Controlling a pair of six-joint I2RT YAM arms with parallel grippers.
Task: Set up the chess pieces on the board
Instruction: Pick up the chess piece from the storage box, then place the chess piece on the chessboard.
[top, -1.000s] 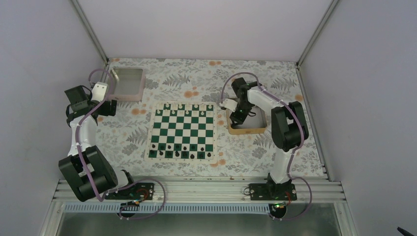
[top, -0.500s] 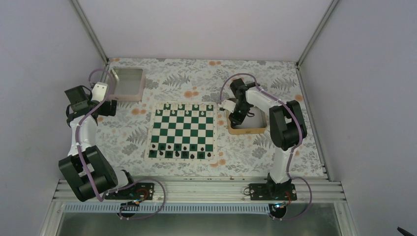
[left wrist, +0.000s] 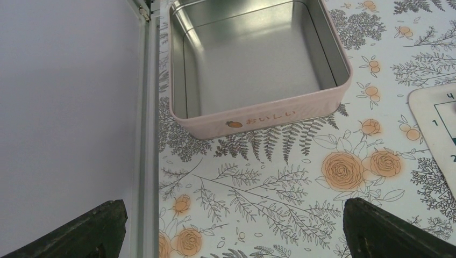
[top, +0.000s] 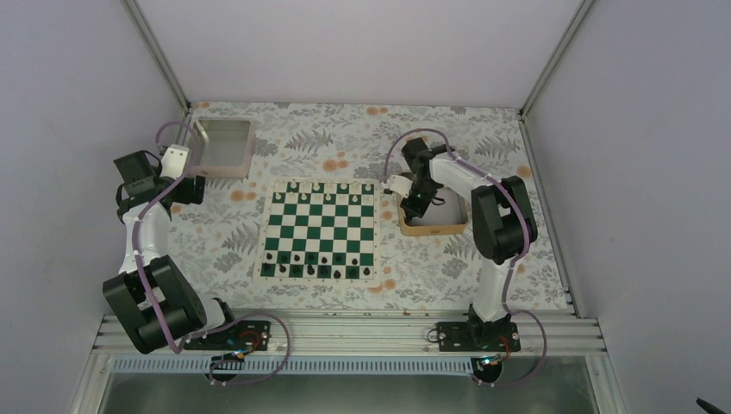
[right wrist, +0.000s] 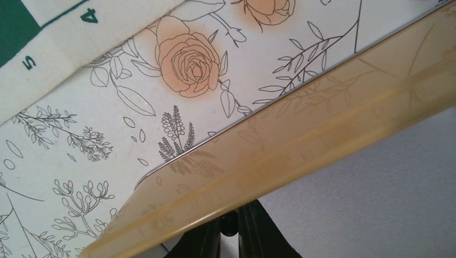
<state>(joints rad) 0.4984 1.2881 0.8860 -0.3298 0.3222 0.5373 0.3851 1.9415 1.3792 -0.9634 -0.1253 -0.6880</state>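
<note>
The board lies mid-table, with black chess pieces along its two near rows and pale ones on the two far rows. My right gripper reaches down inside the gold-rimmed tray. In the right wrist view, the right gripper stands just behind the tray's gold wall, its fingers nearly together on a small black chess piece. A corner of the board shows at upper left. My left gripper hangs wide open over the floral cloth, holding nothing.
A pale pink square tin, with nothing inside, sits just beyond the left gripper and at the back left. A metal frame rail runs along the left table edge. The board's border shows at the right of the left wrist view.
The right gripper has shifted slightly left inside the gold tray and its fingers have come together on a black piece. The left arm has stayed still.
</note>
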